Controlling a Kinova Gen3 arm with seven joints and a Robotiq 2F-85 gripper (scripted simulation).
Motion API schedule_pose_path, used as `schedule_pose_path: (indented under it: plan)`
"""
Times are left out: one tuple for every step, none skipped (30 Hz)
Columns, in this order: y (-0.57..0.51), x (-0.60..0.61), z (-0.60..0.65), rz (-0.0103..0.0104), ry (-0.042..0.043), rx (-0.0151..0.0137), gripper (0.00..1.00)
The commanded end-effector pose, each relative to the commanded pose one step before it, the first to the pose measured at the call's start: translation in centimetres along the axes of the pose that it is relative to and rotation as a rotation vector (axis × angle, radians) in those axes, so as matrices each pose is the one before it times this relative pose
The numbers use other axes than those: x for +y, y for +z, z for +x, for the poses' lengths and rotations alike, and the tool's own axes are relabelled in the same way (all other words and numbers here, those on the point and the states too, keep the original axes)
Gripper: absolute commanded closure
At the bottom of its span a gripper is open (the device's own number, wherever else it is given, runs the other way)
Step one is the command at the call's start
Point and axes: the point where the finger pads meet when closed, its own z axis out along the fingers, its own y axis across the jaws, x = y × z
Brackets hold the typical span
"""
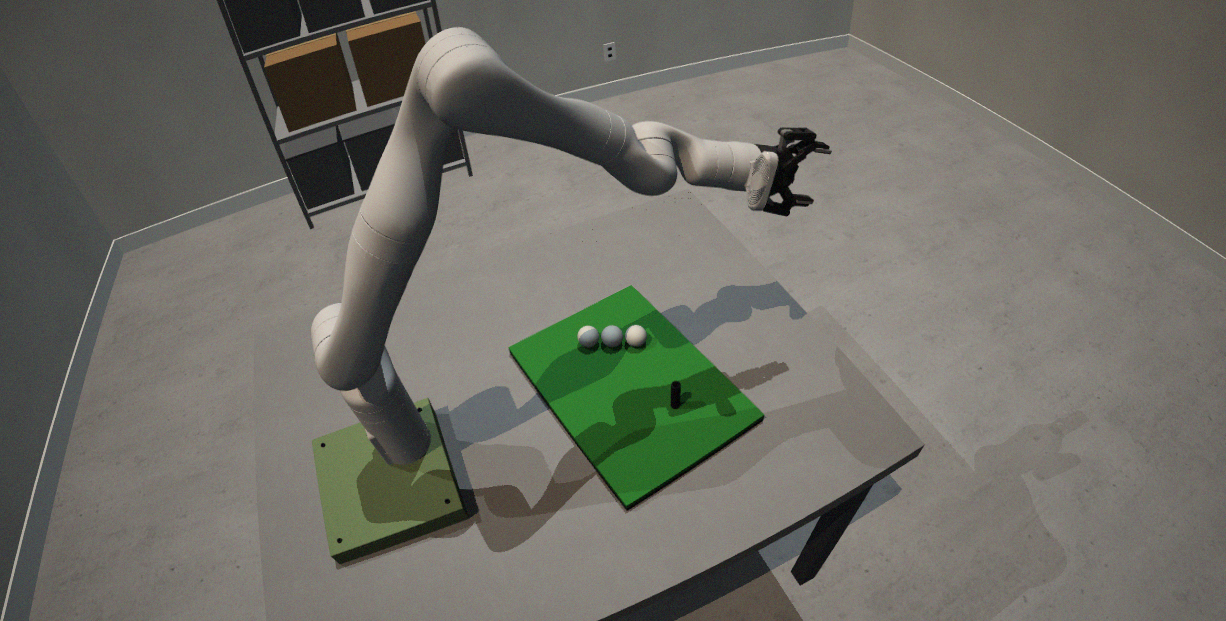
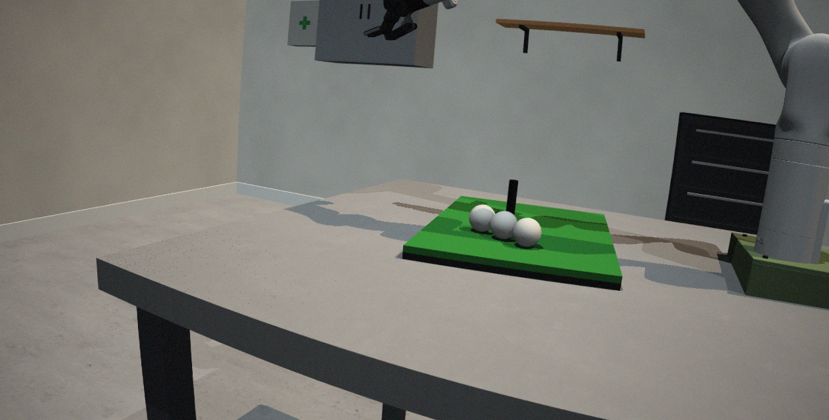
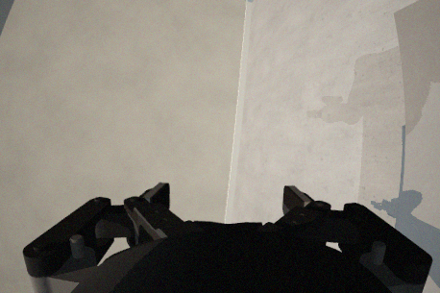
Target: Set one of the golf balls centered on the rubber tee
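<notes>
Three white golf balls lie touching in a row on the far part of the green mat; they also show in the exterior view. The black rubber tee stands upright on the mat, apart from the balls, and shows behind them in the exterior view. My gripper is open and empty, high in the air beyond the table's far end, pointing sideways away from the mat. The wrist view shows only my open fingers, a wall and the floor.
The arm's base sits on a green plate at the table's near left. A shelf rack with boxes stands behind the arm. A dark drawer cabinet, a wall shelf and a grey wall box are at the room's edge.
</notes>
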Motion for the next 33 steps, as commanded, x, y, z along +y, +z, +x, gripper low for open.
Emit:
schedule_pose_path:
  plan:
    - [-0.042, -0.182, 0.025, 0.00284, 0.00029, 0.00041, 0.0]
    - [0.0, 0.0, 0.0, 0.0, 0.0, 0.0, 0.0]
    - [0.0, 0.0, 0.0, 0.0, 0.0, 0.0, 0.0]
    - [0.0, 0.0, 0.0, 0.0, 0.0, 0.0, 0.0]
    - [0.0, 0.0, 0.0, 0.0, 0.0, 0.0, 0.0]
    - [0.0, 0.0, 0.0, 0.0, 0.0, 0.0, 0.0]
    - [0.0, 0.0, 0.0, 0.0, 0.0, 0.0, 0.0]
    - [0.0, 0.0, 0.0, 0.0, 0.0, 0.0, 0.0]
    - [0.0, 0.0, 0.0, 0.0, 0.0, 0.0, 0.0]
    - [0.0, 0.0, 0.0, 0.0, 0.0, 0.0, 0.0]
    - [0.0, 0.0, 0.0, 0.0, 0.0, 0.0, 0.0]
    - [0.0, 0.0, 0.0, 0.0, 0.0, 0.0, 0.0]
    - [0.0, 0.0, 0.0, 0.0, 0.0, 0.0, 0.0]
    - [0.0, 0.0, 0.0, 0.0, 0.0, 0.0, 0.0]
    - [0.0, 0.0, 0.0, 0.0, 0.0, 0.0, 0.0]
    - [0.0, 0.0, 0.0, 0.0, 0.0, 0.0, 0.0]
    - [0.0, 0.0, 0.0, 0.0, 0.0, 0.0, 0.0]
    - [0.0, 0.001, -0.002, -0.00004, -0.00004, -0.00004, 0.0]
    - [-0.001, 0.009, -0.012, -0.00025, -0.00026, -0.00029, 0.0]
    - [-0.003, 0.023, -0.03, -0.00066, -0.00067, -0.00076, 0.0]
    - [-0.006, 0.043, -0.057, -0.00124, -0.00127, -0.00144, 0.0]
    - [-0.009, 0.069, -0.091, -0.00198, -0.00202, -0.00229, 0.0]
    - [-0.013, 0.099, -0.132, -0.00286, -0.00291, -0.00329, 0.0]
    - [-0.017, 0.133, -0.177, -0.00385, -0.00393, -0.00443, 0.0]
    - [-0.022, 0.171, -0.227, -0.00494, -0.00505, -0.00567, 0.0]
    - [-0.027, 0.212, -0.28, -0.00613, -0.00625, -0.007, 0.0]
    - [-0.032, 0.255, -0.336, -0.00738, -0.00754, -0.00839, 0.0]
    - [-0.038, 0.3, -0.394, -0.00869, -0.00888, -0.00983, 0.0]
    - [-0.043, 0.346, -0.453, -0.01005, -0.01026, -0.0113, 0.0]
    - [-0.048, 0.394, -0.513, -0.01144, -0.01168, -0.01277, 0.0]
    - [-0.053, 0.441, -0.573, -0.01285, -0.01312, -0.01423, 0.0]
    - [-0.057, 0.489, -0.631, -0.01428, -0.01456, -0.01565, 0.0]
    - [0.0, 0.0, 0.0, 0.0, 0.0, 0.0, 0.0]
